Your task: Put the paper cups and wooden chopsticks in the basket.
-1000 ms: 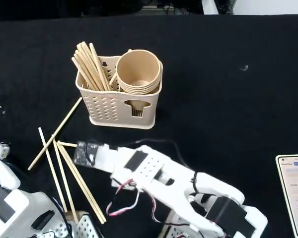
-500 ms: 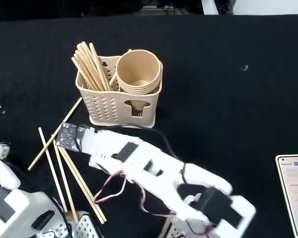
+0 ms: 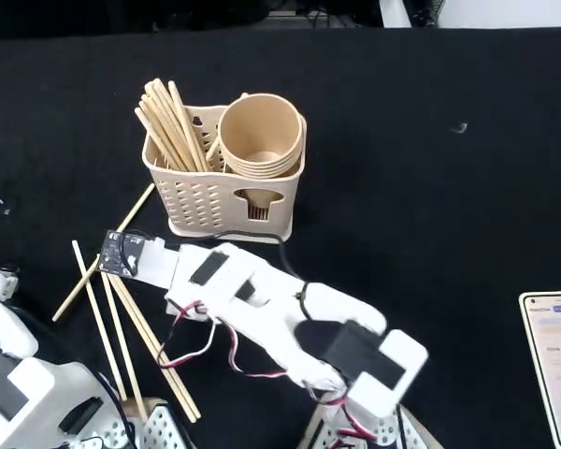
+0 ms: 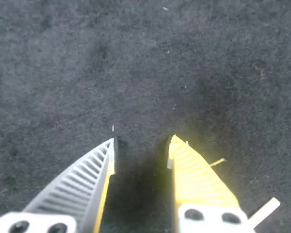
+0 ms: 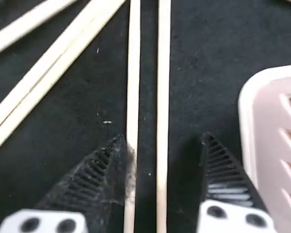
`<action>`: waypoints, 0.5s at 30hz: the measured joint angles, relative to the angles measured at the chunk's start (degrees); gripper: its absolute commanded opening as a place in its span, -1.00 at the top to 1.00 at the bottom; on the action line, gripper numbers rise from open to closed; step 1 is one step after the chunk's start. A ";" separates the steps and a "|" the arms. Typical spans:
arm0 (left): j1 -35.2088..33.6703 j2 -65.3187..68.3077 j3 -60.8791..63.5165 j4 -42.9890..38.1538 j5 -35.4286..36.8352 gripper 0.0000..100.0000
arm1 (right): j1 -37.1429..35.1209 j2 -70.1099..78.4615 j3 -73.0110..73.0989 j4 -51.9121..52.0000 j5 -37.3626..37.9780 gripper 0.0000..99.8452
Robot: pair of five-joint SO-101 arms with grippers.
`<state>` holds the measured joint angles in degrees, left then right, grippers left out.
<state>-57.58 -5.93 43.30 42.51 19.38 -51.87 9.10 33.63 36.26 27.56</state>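
High view: basket (image 3: 215, 204) sits upper left of centre, with the paper cups (image 3: 260, 136) stacked in its right compartment and the bundled chopsticks (image 3: 168, 122) standing in the left one, leaning out toward upper left. Loose chopsticks (image 3: 122, 318) lie fanned on the black table (image 3: 430, 206) at lower left, one of them running diagonally up toward the basket's near-left corner. The right arm stretches from bottom centre out to the left, with the right gripper (image 3: 120, 253) over the top of the fan, near that corner. Left arm (image 3: 23, 388) is in the lower-left corner, phone (image 3: 553, 365) at the right edge. Left wrist view: left gripper (image 4: 141, 143) has its jaws a narrow gap apart with nothing between them, only bare table below. Right wrist view: right gripper (image 5: 162, 138) has its jaws apart, straddling two of the loose chopsticks (image 5: 163, 73) that run parallel up the frame; one hugs the inner edge of the dark finger, the other lies mid-gap. Basket (image 5: 269, 126) wall is at the right edge. Handling, my read: the sticks are light, stiff, thin and smooth, so they'll roll or pivot in a pinch. Grab near mid-length, tips right down on the cloth, square across the stick. Both may come up together. The basket looks light too, so don't nudge it.
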 measured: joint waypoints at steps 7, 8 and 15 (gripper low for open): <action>0.00 0.00 0.00 0.00 0.00 0.64 | 0.35 5.89 -10.02 10.81 4.75 0.96; 0.00 0.00 0.00 0.00 0.00 0.64 | 0.35 6.24 -11.08 11.96 5.36 0.98; 0.00 0.00 0.00 0.00 0.00 0.64 | 2.37 1.67 -11.16 19.52 2.20 0.98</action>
<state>-57.58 -5.93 43.30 42.51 19.38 -49.49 10.77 22.46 55.78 29.76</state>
